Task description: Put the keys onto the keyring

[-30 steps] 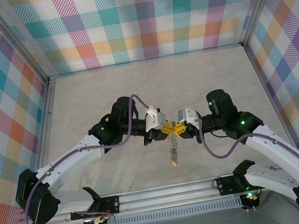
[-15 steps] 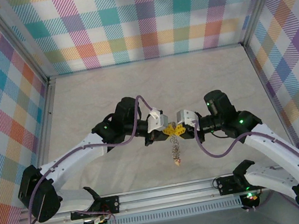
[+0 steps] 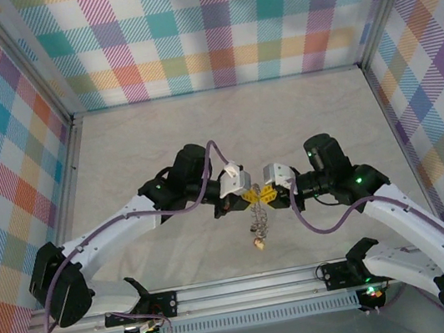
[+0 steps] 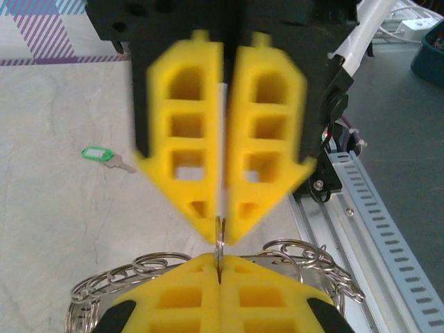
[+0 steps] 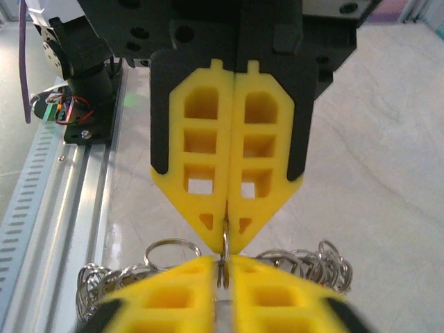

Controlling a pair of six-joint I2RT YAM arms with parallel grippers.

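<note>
The yellow-fingered left gripper (image 5: 227, 239) and right gripper (image 4: 220, 236) meet tip to tip above the pale table (image 3: 158, 134), probably so the large thin silvery keyring (image 3: 257, 220), strung with small rings (image 4: 156, 263), hangs free below, long axis vertical. Left jaws are clamped on a small silvery ring (image 5: 224, 255) seen edge-on. Right jaws sit nearly together, grip unclear.

Bright, even light; right end effector (image 4: 222, 232) blurred in left wrist view.

Left gripper (image 3: 249, 195) and right gripper (image 3: 265, 196) meet — keyring (image 3: 257, 225) dangling below.
</note>
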